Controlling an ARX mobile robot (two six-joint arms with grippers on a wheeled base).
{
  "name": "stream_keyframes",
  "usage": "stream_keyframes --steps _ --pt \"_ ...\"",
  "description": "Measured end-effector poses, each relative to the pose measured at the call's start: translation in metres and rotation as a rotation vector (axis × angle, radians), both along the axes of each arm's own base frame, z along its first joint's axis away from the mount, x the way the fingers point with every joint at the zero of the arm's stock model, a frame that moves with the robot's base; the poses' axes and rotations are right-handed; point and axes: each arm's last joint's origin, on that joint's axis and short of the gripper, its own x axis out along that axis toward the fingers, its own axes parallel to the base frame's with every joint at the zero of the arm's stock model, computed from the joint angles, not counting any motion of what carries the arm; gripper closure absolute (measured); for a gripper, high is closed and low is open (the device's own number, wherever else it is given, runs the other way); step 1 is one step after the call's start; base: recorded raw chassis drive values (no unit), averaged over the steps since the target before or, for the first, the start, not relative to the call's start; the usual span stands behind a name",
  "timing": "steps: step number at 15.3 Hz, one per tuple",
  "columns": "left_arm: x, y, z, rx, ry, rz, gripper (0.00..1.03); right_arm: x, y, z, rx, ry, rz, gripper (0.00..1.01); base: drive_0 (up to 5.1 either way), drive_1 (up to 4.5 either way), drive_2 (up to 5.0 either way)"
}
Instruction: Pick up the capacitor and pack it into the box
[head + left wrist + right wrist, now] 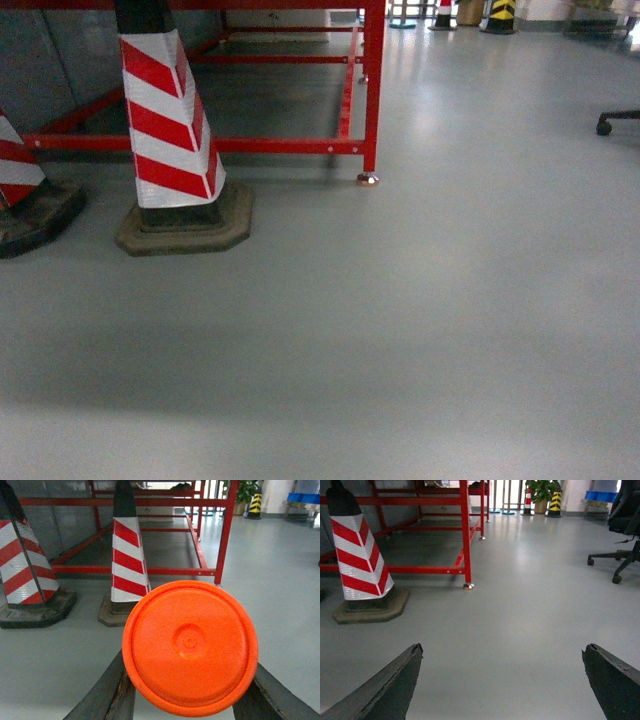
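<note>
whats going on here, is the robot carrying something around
Yes. The left gripper is shut on a round orange disc, held between its jaws. The right gripper is open and holds nothing. No box shows in any view. The robot faces a grey floor beside red-and-white striped cones and a red metal frame, so packing has not begun.

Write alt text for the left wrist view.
An orange round disc fills the foreground, held between the dark fingers of the left claw. Behind it on the grey floor stand two red-and-white striped cones and a red metal frame.
</note>
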Motion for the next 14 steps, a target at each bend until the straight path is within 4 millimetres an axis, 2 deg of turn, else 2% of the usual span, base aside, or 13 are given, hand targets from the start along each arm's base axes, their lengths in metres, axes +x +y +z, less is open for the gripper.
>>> stream_keyframes --steps 14 --pt "0.0 0.0 0.0003 0.0 -0.003 0.0 0.61 0.0 0.0 0.0003 0.0 -0.003 0.0 0.03 -5.0 2.47 2.5"
